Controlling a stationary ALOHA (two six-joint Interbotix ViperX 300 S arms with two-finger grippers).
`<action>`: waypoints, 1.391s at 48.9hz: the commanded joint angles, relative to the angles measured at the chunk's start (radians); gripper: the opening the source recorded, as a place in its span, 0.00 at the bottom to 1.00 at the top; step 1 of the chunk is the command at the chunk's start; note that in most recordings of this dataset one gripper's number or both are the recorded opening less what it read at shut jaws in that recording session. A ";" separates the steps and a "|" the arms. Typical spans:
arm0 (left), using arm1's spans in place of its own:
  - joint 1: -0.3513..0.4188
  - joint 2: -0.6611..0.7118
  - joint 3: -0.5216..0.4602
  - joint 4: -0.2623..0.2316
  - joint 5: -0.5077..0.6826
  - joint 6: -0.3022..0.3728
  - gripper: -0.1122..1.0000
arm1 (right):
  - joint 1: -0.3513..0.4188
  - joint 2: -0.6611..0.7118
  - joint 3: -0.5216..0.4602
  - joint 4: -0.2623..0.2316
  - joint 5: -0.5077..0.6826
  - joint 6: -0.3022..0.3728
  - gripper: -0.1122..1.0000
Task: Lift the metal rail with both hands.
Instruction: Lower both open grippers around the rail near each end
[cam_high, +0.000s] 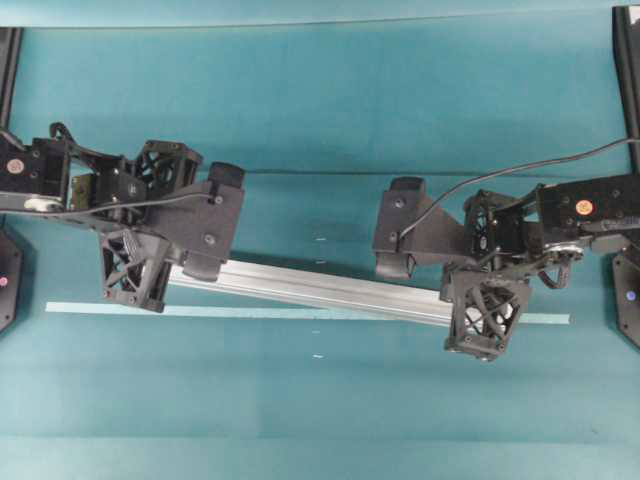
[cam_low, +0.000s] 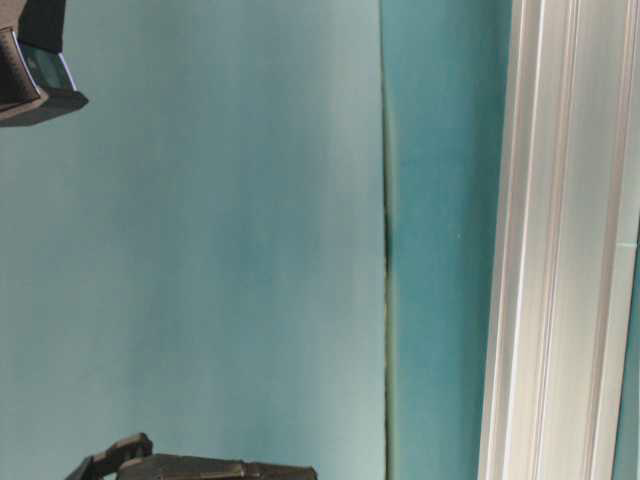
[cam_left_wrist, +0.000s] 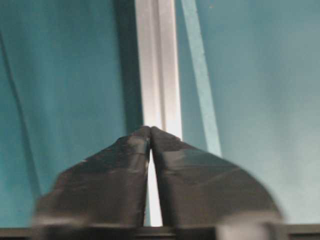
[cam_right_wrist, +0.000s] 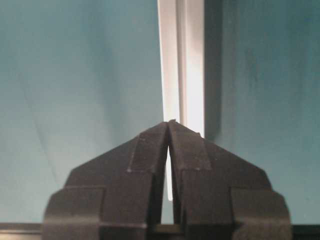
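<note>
The metal rail (cam_high: 320, 288) is a grooved silver bar lying slantwise across the middle, its right end lower in the overhead view. My left gripper (cam_high: 135, 285) covers its left end and my right gripper (cam_high: 487, 325) covers its right end. In the left wrist view the gripper (cam_left_wrist: 150, 131) has its tips together over the rail (cam_left_wrist: 157, 65), which runs on under the fingers. In the right wrist view the gripper (cam_right_wrist: 169, 124) is closed the same way over the rail (cam_right_wrist: 182, 60). A broad shadow lies beside the rail in both wrist views. The rail (cam_low: 560, 240) fills the right of the table-level view.
A thin pale-teal tape strip (cam_high: 250, 312) runs along the teal table under the rail; it also shows in the left wrist view (cam_left_wrist: 200, 75). Black frame posts stand at the far left (cam_high: 8, 60) and far right (cam_high: 628, 70) edges.
</note>
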 joint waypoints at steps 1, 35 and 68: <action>-0.006 -0.011 -0.005 0.000 0.002 -0.020 0.29 | -0.006 0.005 0.003 -0.003 -0.021 0.003 0.22; -0.025 0.008 0.061 0.002 -0.052 -0.071 0.99 | 0.003 0.014 0.084 -0.049 -0.155 0.110 1.00; 0.028 0.140 0.186 0.002 -0.304 -0.133 0.99 | 0.028 0.103 0.219 -0.066 -0.360 0.103 1.00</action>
